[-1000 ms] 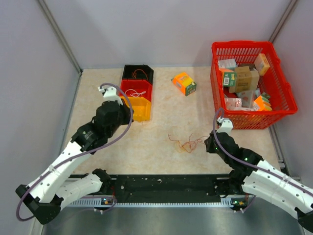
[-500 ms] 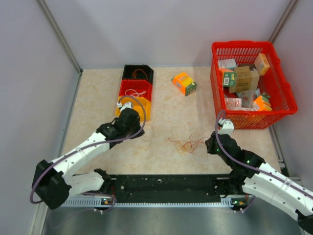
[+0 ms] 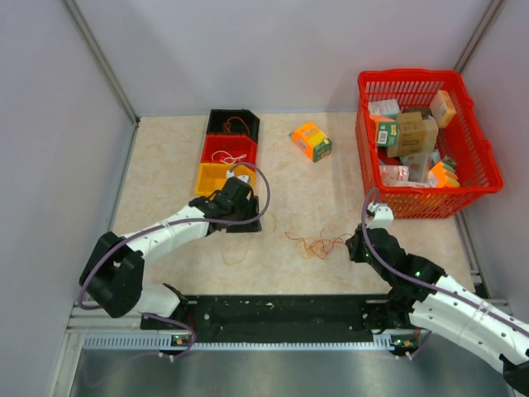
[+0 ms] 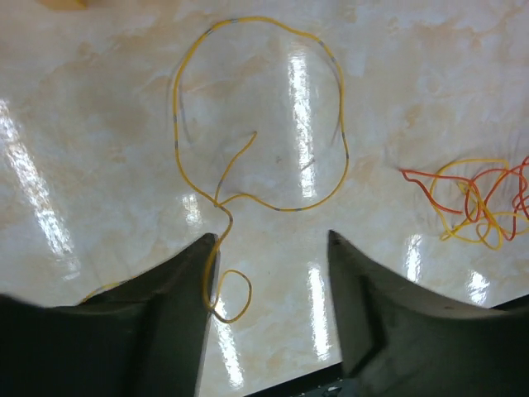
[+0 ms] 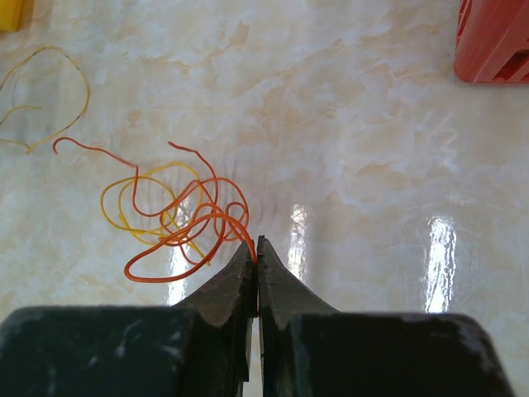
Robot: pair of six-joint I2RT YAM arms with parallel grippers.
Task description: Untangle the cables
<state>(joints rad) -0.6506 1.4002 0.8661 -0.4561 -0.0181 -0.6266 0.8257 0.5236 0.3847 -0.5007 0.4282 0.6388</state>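
Marbled beige worktop (image 3: 165, 165) carries the cables (image 5: 178, 219), a small orange-and-yellow tangle near its middle. The right hand (image 5: 256, 252) is pinched tight on an orange strand at the tangle's right edge. The left hand (image 4: 271, 240) stands wide above a lone yellow cable (image 4: 174, 112) (its tail runs along one finger's edge), looped left of the tangle.

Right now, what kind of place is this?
Probably a robot test lab. A left arm and a right arm are bolted to a table with plain grey walls around it, and practice things are set out: tangled wires, coloured bins, a red basket of boxes.
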